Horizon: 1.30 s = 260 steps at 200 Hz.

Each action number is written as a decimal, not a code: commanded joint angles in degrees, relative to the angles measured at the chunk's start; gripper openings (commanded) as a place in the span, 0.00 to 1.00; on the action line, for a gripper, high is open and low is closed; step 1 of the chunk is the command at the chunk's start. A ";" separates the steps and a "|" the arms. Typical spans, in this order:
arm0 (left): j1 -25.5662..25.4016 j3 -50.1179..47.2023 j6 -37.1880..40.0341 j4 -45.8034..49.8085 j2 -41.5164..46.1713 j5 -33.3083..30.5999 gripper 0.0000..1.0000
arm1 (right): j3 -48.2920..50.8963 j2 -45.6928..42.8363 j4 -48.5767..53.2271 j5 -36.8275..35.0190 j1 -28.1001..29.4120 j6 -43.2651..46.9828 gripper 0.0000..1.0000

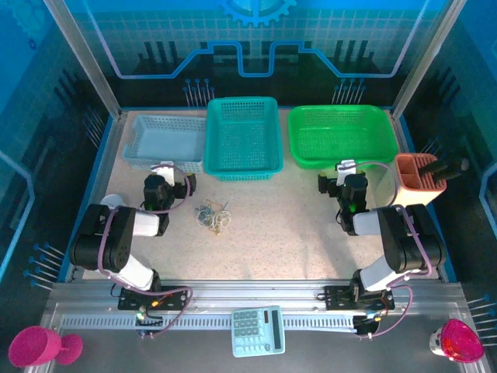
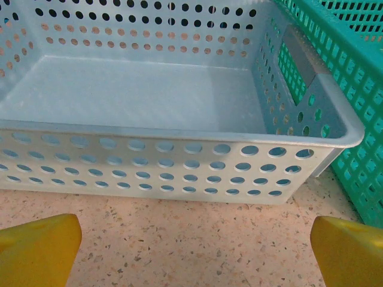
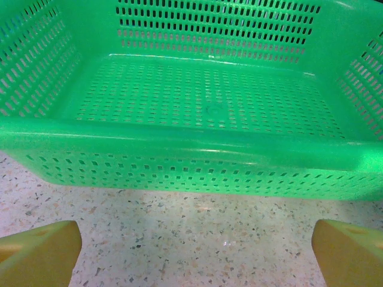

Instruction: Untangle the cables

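Cables (image 1: pixel 213 215) lie in one pale knotted clump on the table (image 1: pixel 295 233); both jaws gape wide, empty.

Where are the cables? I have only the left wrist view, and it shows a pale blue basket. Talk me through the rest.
Observer: The cables lie in one tangled heap on the table, right of the left gripper and nearer the arm bases.
Operator: Report the right gripper.
Observer: The right gripper is open, facing the green basket, which is empty.
Operator: Name anything else on the table.
Observer: A salmon holder with dark items stands at the right edge.
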State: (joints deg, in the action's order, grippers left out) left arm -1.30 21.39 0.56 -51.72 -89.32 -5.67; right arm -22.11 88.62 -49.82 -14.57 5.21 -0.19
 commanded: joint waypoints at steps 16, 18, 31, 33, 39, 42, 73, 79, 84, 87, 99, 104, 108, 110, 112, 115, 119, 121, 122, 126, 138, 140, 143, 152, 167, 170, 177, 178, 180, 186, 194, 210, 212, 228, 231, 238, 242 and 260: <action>0.16 0.59 0.41 -1.44 0.28 1.10 0.99 | -0.05 -0.55 -2.29 -0.27 0.42 -0.62 1.00; 0.20 0.59 0.41 -1.38 0.29 1.06 0.99 | -0.07 -0.55 -2.29 -0.24 0.46 -0.61 1.00; 0.17 0.54 0.43 -1.36 0.29 1.06 0.99 | -0.13 -0.55 -2.30 -0.20 0.47 -0.66 1.00; 0.16 0.55 0.41 -1.36 0.29 1.05 0.99 | -0.13 -0.55 -2.25 -0.22 0.45 -0.62 1.00; 0.20 0.52 0.42 -1.37 0.29 1.07 0.99 | -0.06 -0.56 -2.30 -0.21 0.49 -0.63 1.00; 0.16 0.55 0.41 -1.36 0.23 1.09 0.99 | -0.07 -0.55 -2.24 -0.27 0.48 -0.66 1.00; 0.22 0.62 0.34 -1.30 0.29 1.06 0.99 | -0.17 -0.55 -2.14 0.01 0.29 -0.70 1.00; 0.37 0.95 0.09 -0.84 0.27 0.94 0.99 | -0.13 -0.55 -2.14 0.03 0.31 -0.69 1.00; 0.82 1.02 -0.32 -0.41 0.28 1.54 0.99 | -0.13 -0.55 -2.14 0.05 0.28 -0.70 1.00; 0.98 1.08 -0.53 -0.39 0.30 1.73 0.99 | -0.14 -0.55 -2.12 0.06 0.31 -0.71 1.00; 1.12 1.01 -0.55 -0.44 0.29 1.91 0.99 | -0.17 -0.55 -2.12 0.07 0.24 -0.82 1.00; 1.12 0.98 -0.49 -0.41 0.29 1.90 0.99 | -0.15 -0.55 -2.12 0.17 0.25 -0.86 1.00; 1.13 0.98 -0.54 -0.46 0.29 1.95 0.99 | -0.13 -0.61 -2.04 0.24 0.16 -0.81 1.00; 1.13 1.06 -0.55 -0.46 0.29 1.97 0.99 | -0.13 -0.60 -2.03 0.24 0.23 -0.83 1.00; 1.13 1.06 -0.56 -0.48 0.29 1.98 0.99 | -0.13 -0.58 -2.03 0.24 0.23 -0.85 1.00; 1.17 1.03 -0.54 -0.42 0.29 1.96 0.99 | -0.13 -0.55 -2.03 0.22 0.19 -0.82 1.00; 1.15 1.02 -0.56 -0.45 0.29 1.93 0.99 | -0.19 -0.55 -2.03 0.24 0.18 -0.83 1.00; 1.15 1.02 -0.51 -0.43 0.29 1.97 0.99 | -0.14 -0.55 -2.03 0.22 0.16 -0.84 1.00; 1.14 0.98 -0.49 -0.46 0.29 1.97 0.99 | -0.14 -0.55 -2.03 0.23 0.15 -0.85 1.00; 1.13 0.95 -0.55 -0.40 0.29 1.97 0.99 | -0.13 -0.55 -2.03 0.23 0.20 -0.85 1.00; 1.13 0.86 -0.54 -0.60 0.29 1.93 0.99 | -0.13 -0.56 -2.02 0.24 0.22 -0.83 1.00; 1.17 0.87 -0.55 -0.62 0.29 1.92 0.99 | -0.13 -0.56 -2.03 0.24 0.17 -0.86 1.00; 1.19 0.90 -0.56 -0.65 0.31 1.92 0.99 | -0.12 -0.55 -2.03 0.24 0.23 -0.83 1.00; 1.12 0.78 -0.56 -0.82 0.28 1.99 0.99 | -0.15 -0.55 -2.10 0.33 0.15 -0.86 1.00; 1.13 0.64 -0.56 -1.13 0.35 1.95 0.99 | -0.13 -0.62 -2.05 0.45 0.10 -0.91 1.00; 1.13 0.60 -0.56 -1.11 0.37 1.91 0.99 | -0.12 -0.64 -2.09 0.52 0.14 -0.94 1.00; 1.17 0.56 -0.54 -1.13 0.46 1.81 0.99 | -0.08 -0.64 -2.12 0.57 0.13 -0.94 1.00; 1.15 0.57 -0.55 -1.11 0.41 1.76 0.99 | -0.06 -0.64 -2.08 0.58 0.14 -0.90 1.00; 1.13 0.56 -0.56 -1.10 0.41 1.68 0.99 | -0.11 -0.64 -2.15 0.55 0.15 -0.92 1.00; 1.12 0.52 -0.62 -1.18 0.37 1.63 0.99 | 0.01 -0.64 -2.14 0.53 0.07 -0.91 1.00; 1.13 0.65 -0.58 -1.12 0.36 1.62 0.99 | -0.06 -0.64 -2.15 0.58 0.13 -0.87 1.00; 1.13 0.55 -0.56 -1.25 0.40 1.75 0.99 | -0.06 -0.69 -2.20 0.59 0.07 -0.92 1.00; 1.12 0.51 -0.56 -1.33 0.47 1.83 0.99 | -0.05 -0.65 -2.21 0.59 0.09 -0.95 1.00; 1.13 0.48 -0.68 0.22 2.54 1.71 0.99 | 0.37 -1.38 -2.57 -0.37 0.17 -0.89 1.00; 1.13 0.44 -0.72 0.74 3.19 1.34 0.99 | 0.44 -1.86 -2.46 -0.76 0.24 -0.95 1.00; 1.12 0.60 -0.97 2.56 4.93 0.44 0.99 | 0.72 -3.10 -1.45 -1.16 0.40 -1.26 1.00; 1.14 0.73 -1.04 3.88 6.02 0.24 0.99 | 1.16 -3.51 -1.67 -0.86 0.46 -1.03 1.00; 1.12 2.14 -1.49 11.21 11.32 -0.52 0.99 | 3.59 -3.76 -7.02 -3.05 2.32 0.95 1.00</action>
State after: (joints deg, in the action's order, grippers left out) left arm -0.91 21.41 -0.03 -47.83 -84.84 -5.13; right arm -21.23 86.89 -50.61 -14.81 5.32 -0.36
